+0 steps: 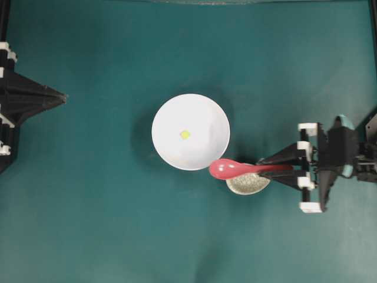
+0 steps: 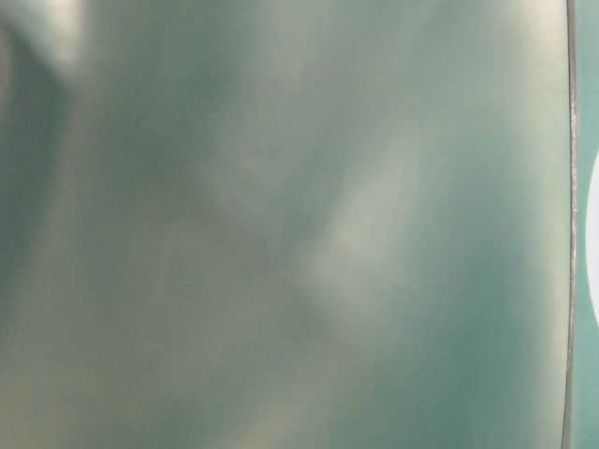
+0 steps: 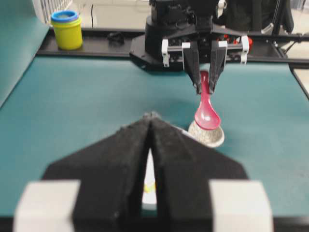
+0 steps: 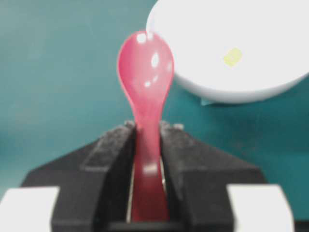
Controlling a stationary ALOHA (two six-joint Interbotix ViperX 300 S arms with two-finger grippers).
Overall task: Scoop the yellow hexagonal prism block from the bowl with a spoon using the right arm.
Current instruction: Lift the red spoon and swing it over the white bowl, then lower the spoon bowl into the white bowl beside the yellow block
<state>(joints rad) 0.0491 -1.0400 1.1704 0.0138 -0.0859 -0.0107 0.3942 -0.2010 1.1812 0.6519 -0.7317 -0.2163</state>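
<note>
right fingers (image 4: 147, 140): we see them clamped on the spoon handle, one finger each side; spoon is up off the worktop.
left fingers (image 3: 151, 126): pressed together, holding nothing, parked at the far left edge of the overhead view, well apart from everything.
worktop (image 1: 88, 224): teal, carries the bowl and the small dish.
bowl (image 1: 171, 115): white, mid-worktop, left of the right fingers in the overhead view; right arm clearly the nearer one.
speckled dish (image 1: 247, 186): small, just under the spoon, beside the bowl's lower-right rim.
spoon (image 1: 231, 169): long axis runs from the fingers out toward the bowl, scoop leading, scoop tip at the bowl's lower-right rim.
yellow block (image 1: 185, 134): lies in the bowl near its centre, beyond the scoop, up and to the left of it overhead.
next move, we judge: carry the scoop over the rim, dip toward the block along the same axis.
</note>
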